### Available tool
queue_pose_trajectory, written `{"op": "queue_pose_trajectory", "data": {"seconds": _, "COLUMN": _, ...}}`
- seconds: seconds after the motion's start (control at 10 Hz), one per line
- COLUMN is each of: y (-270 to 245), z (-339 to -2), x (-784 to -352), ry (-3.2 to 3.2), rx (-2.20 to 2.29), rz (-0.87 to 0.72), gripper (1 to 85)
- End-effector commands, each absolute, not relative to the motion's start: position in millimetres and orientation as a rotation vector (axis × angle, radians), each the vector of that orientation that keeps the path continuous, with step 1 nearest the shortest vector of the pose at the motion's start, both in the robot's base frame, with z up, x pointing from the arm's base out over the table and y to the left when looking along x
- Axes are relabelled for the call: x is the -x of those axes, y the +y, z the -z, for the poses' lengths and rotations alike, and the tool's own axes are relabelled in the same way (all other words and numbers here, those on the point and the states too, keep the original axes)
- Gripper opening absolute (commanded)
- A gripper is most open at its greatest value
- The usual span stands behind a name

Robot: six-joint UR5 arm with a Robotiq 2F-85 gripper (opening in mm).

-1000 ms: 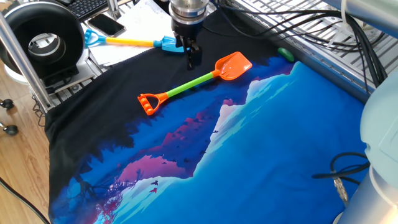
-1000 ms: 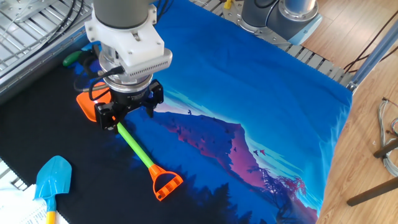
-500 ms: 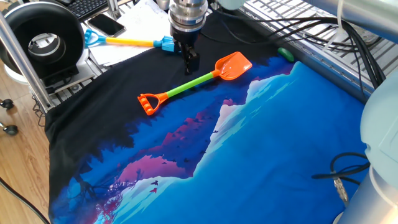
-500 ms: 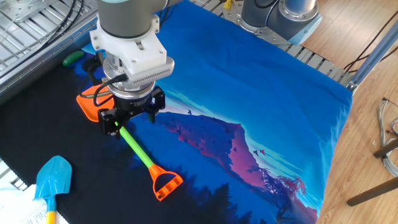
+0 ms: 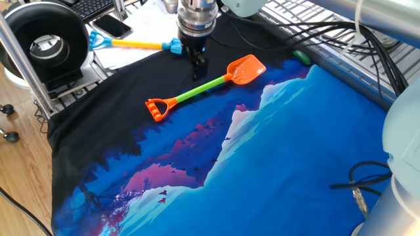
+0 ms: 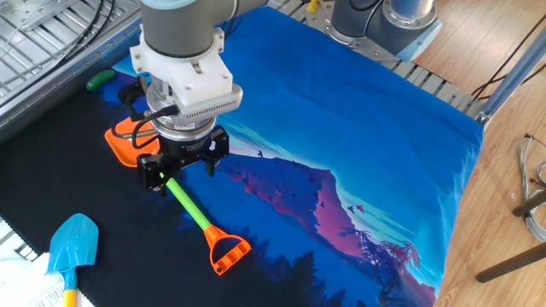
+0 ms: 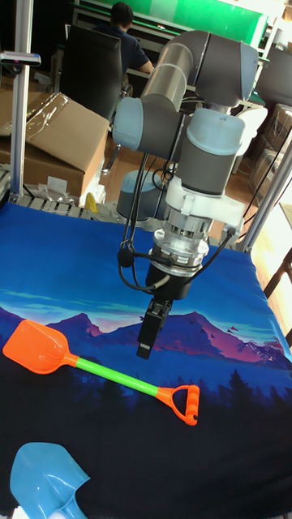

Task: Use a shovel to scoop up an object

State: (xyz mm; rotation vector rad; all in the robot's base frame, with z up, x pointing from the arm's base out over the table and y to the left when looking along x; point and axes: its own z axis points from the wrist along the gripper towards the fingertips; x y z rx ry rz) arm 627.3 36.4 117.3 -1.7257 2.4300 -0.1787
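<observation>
The shovel lies flat on the dark cloth, with its orange blade [image 5: 246,69], lime-green shaft [image 5: 200,87] and orange D-handle [image 5: 156,108]. My gripper [image 5: 199,67] hangs well above the shaft, close to the blade end. In the other fixed view the gripper [image 6: 183,173] is open, its fingers spread over the shaft [image 6: 192,209] and holding nothing. In the tall fixed view the gripper [image 7: 146,345] hovers well above the shaft [image 7: 122,377]. The object [image 5: 301,57], a small green lump, rests at the cloth's edge beyond the blade, also visible as the object [image 6: 100,79].
A blue-bladed toy shovel [image 5: 141,44] lies behind the gripper near a phone [image 5: 111,26]. Cables and a metal rack [image 5: 341,39] run along the far edge. A black round device [image 5: 46,46] stands at the left. The arm's base [image 6: 384,21] stands beyond the blue cloth.
The gripper has come down and shifted slightly along the shaft toward the handle. The shovel and the green object have not moved.
</observation>
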Motion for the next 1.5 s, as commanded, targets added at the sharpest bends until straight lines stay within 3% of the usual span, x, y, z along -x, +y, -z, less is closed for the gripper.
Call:
{"op": "queue_pose_trajectory", "data": {"seconds": 0.0, "y": 37.7, "z": -116.5, "x": -625.1, "ry": 2.451, "rx": 1.698, "rz": 0.162, "gripper": 80.3}}
{"op": "queue_pose_trajectory", "data": {"seconds": 0.5, "y": 48.0, "z": -114.8, "x": -613.7, "ry": 2.46, "rx": 1.715, "rz": 0.076, "gripper": 80.0}}
{"op": "queue_pose_trajectory", "data": {"seconds": 1.4, "y": 45.2, "z": -103.4, "x": -613.0, "ry": 2.41, "rx": 1.86, "rz": 0.092, "gripper": 78.7}}
